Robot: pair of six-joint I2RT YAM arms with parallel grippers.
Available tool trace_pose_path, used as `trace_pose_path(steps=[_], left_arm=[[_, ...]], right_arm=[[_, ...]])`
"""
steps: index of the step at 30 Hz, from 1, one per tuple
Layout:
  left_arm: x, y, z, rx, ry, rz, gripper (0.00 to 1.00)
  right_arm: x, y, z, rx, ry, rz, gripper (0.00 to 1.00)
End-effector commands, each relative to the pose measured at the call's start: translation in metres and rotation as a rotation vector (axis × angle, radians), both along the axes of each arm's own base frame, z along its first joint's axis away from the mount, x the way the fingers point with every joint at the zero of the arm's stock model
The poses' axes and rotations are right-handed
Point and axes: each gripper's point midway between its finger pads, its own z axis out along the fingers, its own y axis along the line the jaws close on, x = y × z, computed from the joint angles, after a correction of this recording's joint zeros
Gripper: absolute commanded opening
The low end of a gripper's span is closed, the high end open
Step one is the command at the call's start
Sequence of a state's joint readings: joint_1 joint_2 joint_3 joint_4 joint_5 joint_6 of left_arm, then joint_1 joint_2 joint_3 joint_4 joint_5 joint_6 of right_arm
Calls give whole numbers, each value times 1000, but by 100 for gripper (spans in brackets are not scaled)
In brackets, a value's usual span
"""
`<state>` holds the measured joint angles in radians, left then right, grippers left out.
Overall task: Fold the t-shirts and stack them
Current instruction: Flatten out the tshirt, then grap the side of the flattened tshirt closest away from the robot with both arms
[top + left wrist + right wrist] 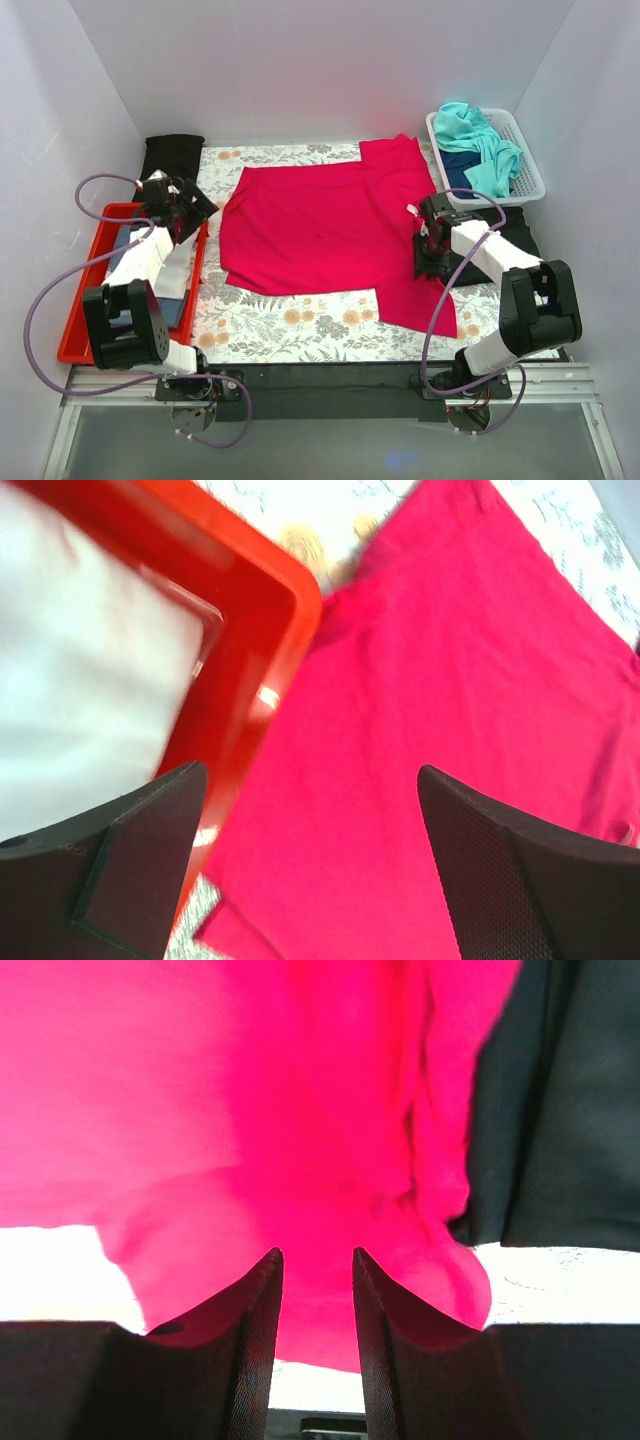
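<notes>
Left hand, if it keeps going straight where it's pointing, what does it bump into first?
Most likely the red shirt. The open left hand points at its cloth, just beside the red tray and its corner. Depth is unclear, so it might graze the tray.

light: bright, even, from overhead — white walls wash pale | shadows: soft, short beneath arms on worktop | left wrist: glint on red tray, white patch blown out | right wrist: crimson t-shirt oversaturated, soft-focus — worktop strip burnt white
</notes>
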<state>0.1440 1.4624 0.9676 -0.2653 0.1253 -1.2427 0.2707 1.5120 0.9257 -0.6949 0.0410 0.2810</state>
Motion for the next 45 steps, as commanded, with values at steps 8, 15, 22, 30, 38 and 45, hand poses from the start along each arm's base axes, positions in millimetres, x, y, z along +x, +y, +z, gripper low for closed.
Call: trace_pose_path(steps=[8,15,22,30,38,45], left_arm=[[-92,-51,28,-85,16,-100,53],[-131,-62,-4,-35,148,-92,37],[-140,-63,-31,-57,277,9,40],[-137,-49,-49,5,363,157,40],[-136,-47,-68,25,429,222,38],[-131,-53,-79,35,474,233,31]], right_arm=[[66,45,71,73,-206,37,40],[79,64,67,87,-192,77,39],[76,68,61,95,-171,86,39],[77,69,62,99,-173,93,38],[79,69,62,101,-176,97,38],[81,70,62,100,-178,103,38]])
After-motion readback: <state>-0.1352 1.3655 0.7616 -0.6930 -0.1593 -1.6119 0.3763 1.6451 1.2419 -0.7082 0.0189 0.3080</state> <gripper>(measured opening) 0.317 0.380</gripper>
